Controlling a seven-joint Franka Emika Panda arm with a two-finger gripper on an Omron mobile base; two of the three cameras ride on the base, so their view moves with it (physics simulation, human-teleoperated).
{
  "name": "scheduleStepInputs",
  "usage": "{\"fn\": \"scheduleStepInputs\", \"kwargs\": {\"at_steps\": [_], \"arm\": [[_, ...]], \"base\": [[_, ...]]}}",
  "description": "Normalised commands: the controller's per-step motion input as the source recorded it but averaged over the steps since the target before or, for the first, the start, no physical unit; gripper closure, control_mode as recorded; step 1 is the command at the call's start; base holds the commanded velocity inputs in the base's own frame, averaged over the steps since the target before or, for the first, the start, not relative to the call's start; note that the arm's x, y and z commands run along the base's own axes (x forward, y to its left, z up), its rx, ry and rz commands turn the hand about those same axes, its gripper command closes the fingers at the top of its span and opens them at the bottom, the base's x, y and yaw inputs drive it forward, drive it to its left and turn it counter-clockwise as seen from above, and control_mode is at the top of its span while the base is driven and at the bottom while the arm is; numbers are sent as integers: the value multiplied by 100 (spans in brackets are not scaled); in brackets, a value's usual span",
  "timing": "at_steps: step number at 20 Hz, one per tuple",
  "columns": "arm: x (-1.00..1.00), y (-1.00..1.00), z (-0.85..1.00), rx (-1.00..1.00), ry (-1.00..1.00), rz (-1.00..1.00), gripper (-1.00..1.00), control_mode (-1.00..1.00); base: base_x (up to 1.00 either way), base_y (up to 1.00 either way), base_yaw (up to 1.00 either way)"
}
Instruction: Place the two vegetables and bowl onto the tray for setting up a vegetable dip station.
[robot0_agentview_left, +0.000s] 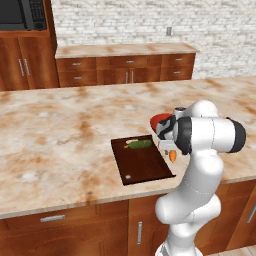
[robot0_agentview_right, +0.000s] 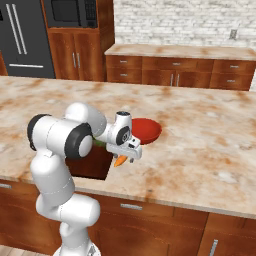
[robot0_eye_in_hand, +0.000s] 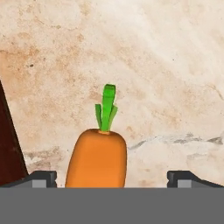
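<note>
My hand (robot0_agentview_right: 121, 159) hung low over the marbled desk (robot0_agentview_left: 60, 125), and its two dark fingertips (robot0_eye_in_hand: 43, 178) stood wide apart at either side of the carrot (robot0_eye_in_hand: 97, 158) in the hand view. The carrot sat between them with gaps on both sides, so the hand was not grasping it. In that view the carrot's orange body was nearest me and its green top pointed away, over pale stone. From the two base views the carrot showed as a small orange tip just under my hand, close to the desk's front edge. Just beside it, to my left, lay the dark brown tray (robot0_agentview_left: 145, 165), flat on the desk, with a small pale dot near its front corner. The dark green cucumber (robot0_agentview_left: 138, 144) lay across the tray's far end. Beyond my hand, the red bowl (robot0_agentview_right: 147, 129) rested on the desk, off the tray and near its far right corner.
</note>
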Motion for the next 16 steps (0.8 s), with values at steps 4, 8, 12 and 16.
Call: {"fn": "scheduleStepInputs", "kwargs": {"at_steps": [4,8,12,16], "arm": [[0,0,-17,0,0,0,-100,-100],[0,0,-3,0,1,0,100,-100],[0,0,7,0,0,0,100,-100],[-5,-2,50,0,-4,0,100,-100]], "base": [[0,0,0],[0,0,0],[0,0,0],[0,0,0]]}}
